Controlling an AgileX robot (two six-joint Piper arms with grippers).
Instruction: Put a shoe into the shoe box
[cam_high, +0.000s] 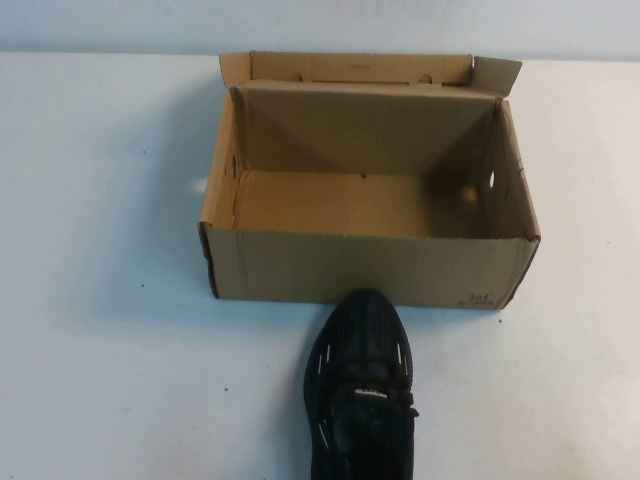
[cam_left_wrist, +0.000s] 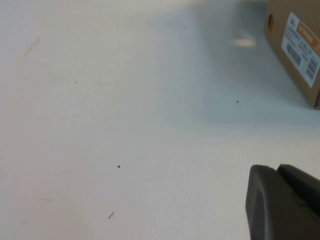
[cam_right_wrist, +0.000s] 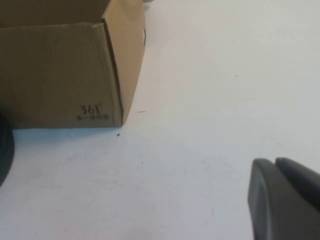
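Observation:
The black knit shoe (cam_high: 360, 385) lies on the white table at the near edge, its toe touching the front wall of the brown cardboard shoe box (cam_high: 360, 265). The box stands open and empty, its lid flap folded back. Neither arm shows in the high view. My left gripper (cam_left_wrist: 277, 170) hovers over bare table to the box's left, its fingers together and empty; a box corner (cam_left_wrist: 295, 45) with a white label lies beyond it. My right gripper (cam_right_wrist: 275, 162) is over bare table right of the box (cam_right_wrist: 60, 75), its fingers together and empty. A sliver of the shoe (cam_right_wrist: 4, 150) shows there.
The white table (cam_high: 100, 350) stretches to the left and right of the box and shoe. A pale wall runs along the back edge behind the box.

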